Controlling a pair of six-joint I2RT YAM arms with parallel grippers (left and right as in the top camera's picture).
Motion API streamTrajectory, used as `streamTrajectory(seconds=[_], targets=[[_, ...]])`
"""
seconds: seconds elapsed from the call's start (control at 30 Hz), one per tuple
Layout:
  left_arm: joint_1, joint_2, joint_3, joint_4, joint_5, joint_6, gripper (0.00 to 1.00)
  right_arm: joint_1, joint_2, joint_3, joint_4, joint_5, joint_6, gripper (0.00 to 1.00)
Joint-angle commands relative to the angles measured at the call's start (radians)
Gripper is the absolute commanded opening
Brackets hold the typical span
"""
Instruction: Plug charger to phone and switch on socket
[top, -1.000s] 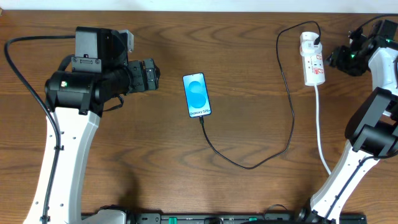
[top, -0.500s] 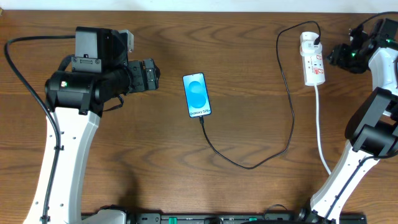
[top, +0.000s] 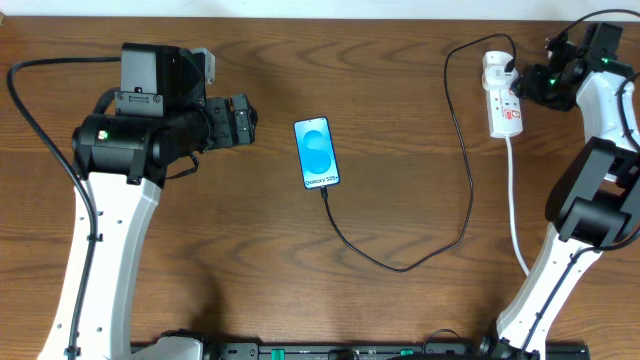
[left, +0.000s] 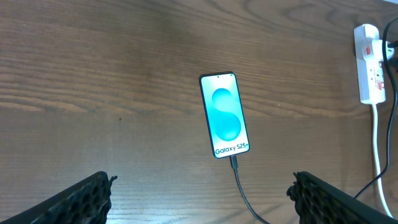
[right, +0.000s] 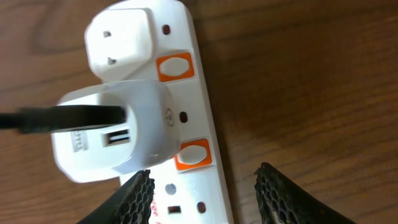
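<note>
The phone (top: 317, 153) lies face up mid-table with its light-blue screen lit; it also shows in the left wrist view (left: 224, 116). The thin black charger cable (top: 440, 245) runs from the phone's bottom edge, where its tip sits at the port (left: 234, 162), in a loop up to the white socket strip (top: 503, 100). My right gripper (top: 528, 86) is open just right of the strip; in its wrist view the fingers (right: 208, 199) straddle the socket (right: 199, 106) beside a white adapter (right: 112, 134) and two orange switches. My left gripper (top: 248, 122) is open and empty, left of the phone.
The strip's thick white cord (top: 516, 210) runs down the right side toward the front edge, and also shows in the left wrist view (left: 377, 146). The wooden table (top: 220, 260) stretches to both sides. The arm bases stand at the front left and front right.
My right gripper has moved up and to the left, closer to the socket strip. The left arm, phone and cable have not moved.
</note>
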Motion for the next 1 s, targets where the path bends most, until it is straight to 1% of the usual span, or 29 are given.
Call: streamTrajectory(seconds=[0.0, 0.13, 0.2, 0.97], targets=[[0.002, 0.000, 0.013, -0.003, -0.010, 0.010, 0.93, 0.007, 0.034, -0.005, 0.004, 0.053, 0.028, 0.51], [0.003, 0.000, 0.013, -0.003, -0.011, 0.010, 0.93, 0.006, 0.034, -0.005, 0.011, 0.059, 0.033, 0.50], [0.002, 0.000, 0.013, -0.003, -0.011, 0.010, 0.93, 0.005, 0.034, -0.005, 0.013, 0.061, 0.037, 0.47], [0.003, 0.000, 0.013, -0.003, -0.010, 0.010, 0.93, 0.005, 0.069, -0.006, 0.047, 0.054, 0.063, 0.47]])
